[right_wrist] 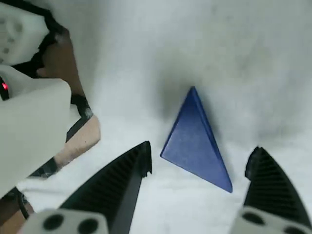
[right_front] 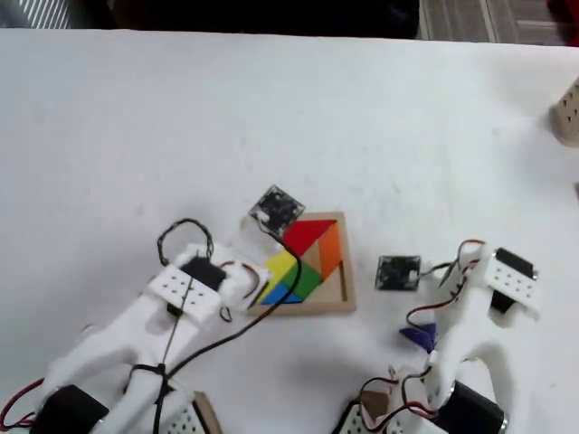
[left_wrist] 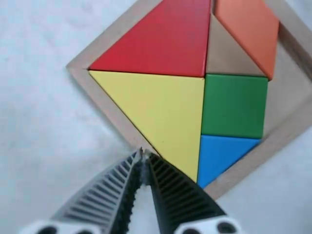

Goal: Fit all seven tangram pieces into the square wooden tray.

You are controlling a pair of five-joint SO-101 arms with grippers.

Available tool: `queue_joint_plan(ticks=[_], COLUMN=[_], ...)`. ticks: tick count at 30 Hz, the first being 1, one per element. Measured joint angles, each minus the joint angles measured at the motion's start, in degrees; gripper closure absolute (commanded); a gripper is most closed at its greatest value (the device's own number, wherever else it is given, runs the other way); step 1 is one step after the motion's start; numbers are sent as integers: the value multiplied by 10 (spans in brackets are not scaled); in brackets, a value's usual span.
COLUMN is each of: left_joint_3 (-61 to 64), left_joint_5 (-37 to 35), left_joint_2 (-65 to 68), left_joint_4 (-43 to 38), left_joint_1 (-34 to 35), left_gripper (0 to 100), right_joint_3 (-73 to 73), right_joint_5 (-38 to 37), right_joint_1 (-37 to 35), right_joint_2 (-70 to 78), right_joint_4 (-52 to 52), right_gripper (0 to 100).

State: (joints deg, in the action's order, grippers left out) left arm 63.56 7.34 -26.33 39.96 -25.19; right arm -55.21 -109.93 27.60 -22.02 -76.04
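The dark blue triangle (right_wrist: 195,141) is the one piece outside the tray (right_front: 346,287). It lies flat on the counter (right_front: 271,117), well apart from the tray and close in front of the right arm's base. The right gripper (right_wrist: 201,151) hangs over it with its fingers spread wide, one on each side and neither touching. The triangle's narrow tip points away from the gripper, so its long axis runs along the fingers, not across them.

The step in hand looks like the pickup of this last piece. The next move calls for closing on its slanted sides (a grip that could slip), then carrying it over and turning it to match the bare gap (left_wrist: 288,83) beside the orange piece (left_wrist: 246,29) and the green piece (left_wrist: 234,105).

The left gripper (left_wrist: 143,155) is pressed together, empty, its tips at the tray's rim by the yellow triangle (left_wrist: 156,107).
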Motion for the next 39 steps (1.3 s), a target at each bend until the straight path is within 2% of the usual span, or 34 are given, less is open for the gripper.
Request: queue_joint_plan(ticks=[6,15,17,22,24,32,35,39], left_joint_3=[0,0,0,0,0,0,0,0], left_joint_5=[0,0,0,0,0,0,0,0], left_joint_2=[0,0,0,0,0,0,0,0], left_joint_4=[0,0,0,0,0,0,0,0], left_joint_1=[0,0,0,0,0,0,0,0], left_gripper=[980,980,980,980,980,980,980,980], right_joint_3=[-39,-112,-120,-122,-122,-122,-123,-96], right_joint_5=[-4,-14,-14,-14,-14,-9,29,127], right_joint_1=[-4,51,58,71,78,114,120,120], right_joint_2=[-1,-10,-9,-6,-6,2,3,6], right_joint_4=[55,191,208,243,259,305,309,294], right_gripper=[690,694,735,926,975,981,981,981])
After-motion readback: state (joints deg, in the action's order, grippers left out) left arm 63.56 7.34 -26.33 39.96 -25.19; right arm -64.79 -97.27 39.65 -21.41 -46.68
